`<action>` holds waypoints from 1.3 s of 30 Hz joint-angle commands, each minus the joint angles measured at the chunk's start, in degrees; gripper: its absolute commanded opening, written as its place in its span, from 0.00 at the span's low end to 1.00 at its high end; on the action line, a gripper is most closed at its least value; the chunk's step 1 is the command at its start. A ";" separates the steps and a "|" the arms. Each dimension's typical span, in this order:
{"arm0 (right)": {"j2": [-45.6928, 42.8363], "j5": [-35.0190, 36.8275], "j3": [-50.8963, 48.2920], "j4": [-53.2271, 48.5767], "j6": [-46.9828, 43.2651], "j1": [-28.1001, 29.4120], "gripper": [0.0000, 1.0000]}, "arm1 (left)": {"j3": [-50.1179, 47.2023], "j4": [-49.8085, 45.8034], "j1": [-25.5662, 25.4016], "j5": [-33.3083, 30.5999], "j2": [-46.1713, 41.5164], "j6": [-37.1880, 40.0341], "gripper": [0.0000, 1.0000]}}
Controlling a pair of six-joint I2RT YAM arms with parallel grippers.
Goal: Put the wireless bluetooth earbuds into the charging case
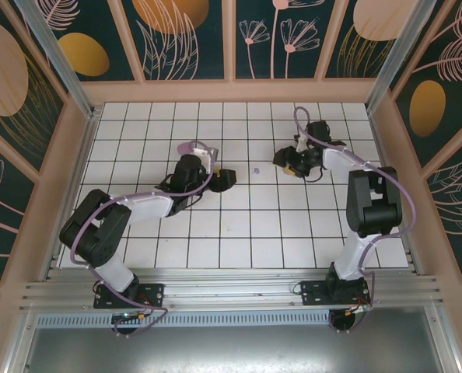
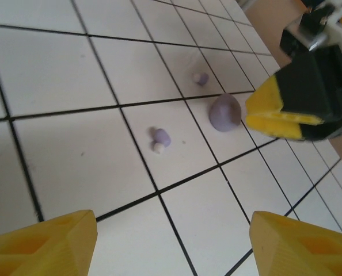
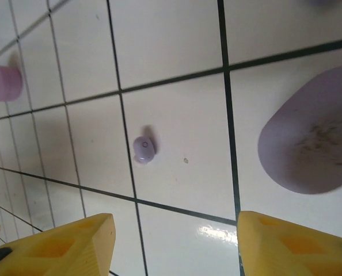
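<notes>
Item 1, worktop (image 1: 138, 233): white tiles with dark joints, walled on three sides; it carries everything listed below.

Item 2, left hand (image 1: 223, 177): left of centre; in its own wrist view the yellow fingertips (image 2: 56, 241) stand well apart, with bare tile between them and nothing held.

Item 3, earbud (image 2: 160, 138): a tiny lilac piece with a pale tip, lying loose on a tile ahead of the left hand and between the two hands; the overhead view shows it as a speck.

Item 4, charging case (image 2: 225, 112): a lilac pebble shape, far right of the earbud and just beside the right hand; whether it lies open cannot be told.

Item 5, right hand (image 1: 291, 162): right of centre and slightly farther; its fingers (image 3: 73, 241) are spread and empty, with the earbud ahead of the gap and the case to the right.

Item 6, second earbud (image 2: 201, 78): farthest, small and blurred.

Handling note: the step appears to be the pick of the nearer earbud; it is best done by straddling it squarely, descending straight and closing gently, since so small and smooth a piece may skid; the hands sit close, so only one should move at a time.
</notes>
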 commanded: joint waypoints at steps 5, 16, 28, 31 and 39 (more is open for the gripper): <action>-0.36 15.86 10.02 -11.28 -14.58 -1.01 0.59 | 15.68 -10.03 -1.28 6.38 8.80 12.86 0.69; 9.57 31.88 17.25 -14.67 -30.78 5.73 0.83 | 16.72 -12.84 -1.58 5.02 9.70 11.61 0.69; 13.83 29.18 17.32 -13.86 -36.40 5.62 0.85 | 11.19 -12.86 -1.56 2.58 5.22 10.19 0.69; 15.25 27.01 17.41 -13.78 -36.14 4.88 0.84 | 10.90 -12.73 -1.55 2.36 5.04 10.36 0.69; 17.97 25.50 18.63 -13.72 -35.33 4.03 0.80 | 11.28 -12.51 -1.59 2.71 5.39 10.12 0.69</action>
